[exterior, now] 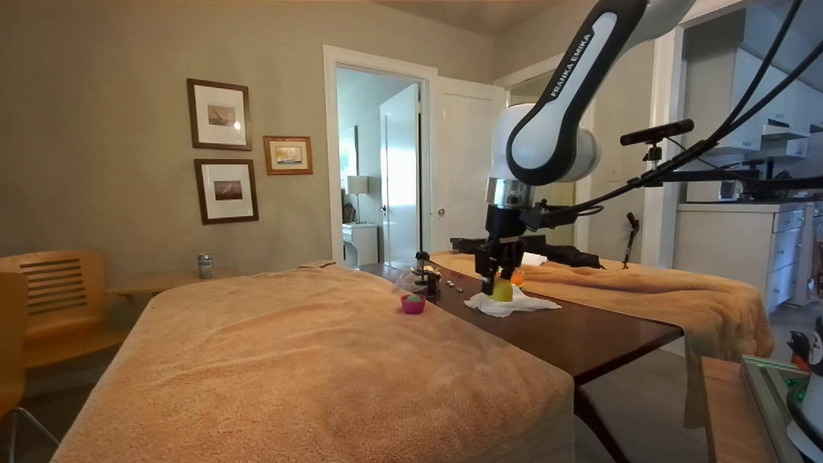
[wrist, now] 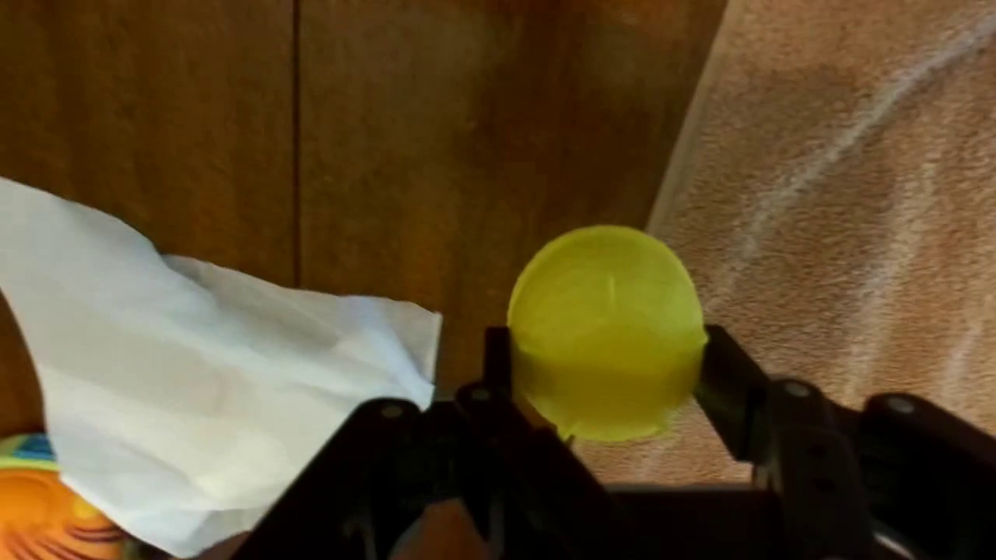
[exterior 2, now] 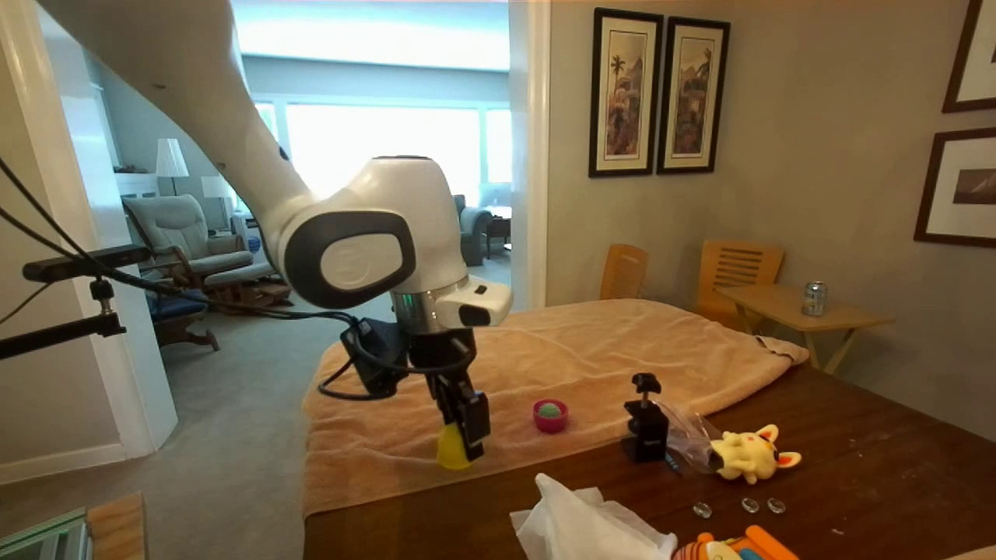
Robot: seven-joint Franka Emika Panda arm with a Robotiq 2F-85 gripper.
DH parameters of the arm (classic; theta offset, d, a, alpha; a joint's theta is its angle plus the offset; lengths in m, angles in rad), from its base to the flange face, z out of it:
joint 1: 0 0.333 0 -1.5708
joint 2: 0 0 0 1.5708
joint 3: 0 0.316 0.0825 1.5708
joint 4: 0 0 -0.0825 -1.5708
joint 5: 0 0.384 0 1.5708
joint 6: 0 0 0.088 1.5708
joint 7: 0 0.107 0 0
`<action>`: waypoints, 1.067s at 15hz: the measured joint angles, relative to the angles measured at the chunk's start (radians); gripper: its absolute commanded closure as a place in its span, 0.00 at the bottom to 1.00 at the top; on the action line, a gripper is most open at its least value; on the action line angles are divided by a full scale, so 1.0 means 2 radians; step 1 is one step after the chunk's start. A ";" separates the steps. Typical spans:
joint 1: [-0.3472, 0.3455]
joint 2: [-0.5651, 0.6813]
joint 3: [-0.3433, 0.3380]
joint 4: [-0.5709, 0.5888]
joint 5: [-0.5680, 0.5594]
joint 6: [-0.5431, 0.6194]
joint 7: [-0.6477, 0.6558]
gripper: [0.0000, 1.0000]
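Note:
A yellow, rounded, cup-like piece is pinched between the two black fingers of my gripper, one pad against each side. In both exterior views the same yellow cup hangs at the fingertips, in the air above the table. Seen from the wrist, it lies over the border between dark wood and orange towel. My gripper points downward, its far finger partly hidden. White crumpled paper lies on the wood beside it. A magenta cup with a green ball rests on the towel.
A black clamp stands on the table, near a clear plastic piece and a yellow toy animal. Several clear glass pebbles and an orange striped toy lie close to the paper. An orange towel covers one side.

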 measured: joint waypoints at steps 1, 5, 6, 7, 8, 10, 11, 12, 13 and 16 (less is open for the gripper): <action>-0.009 -0.007 -0.009 -0.012 0.003 0.005 0.001 0.65; -0.026 -0.020 -0.022 -0.036 0.006 0.015 0.002 0.65; -0.027 -0.019 -0.022 -0.038 0.007 0.022 0.003 0.65; -0.028 -0.017 -0.022 -0.040 0.007 0.034 0.004 0.65; -0.028 -0.012 -0.022 -0.042 0.011 0.049 0.004 0.65; -0.028 0.005 -0.022 -0.043 0.019 0.086 0.004 0.65; -0.027 0.016 -0.019 -0.044 0.032 0.106 0.001 0.65; -0.027 0.027 -0.013 -0.043 0.050 0.124 -0.006 0.65; -0.027 0.036 -0.005 -0.043 0.068 0.137 -0.012 0.65; -0.035 0.052 0.042 -0.035 0.140 0.129 -0.024 0.65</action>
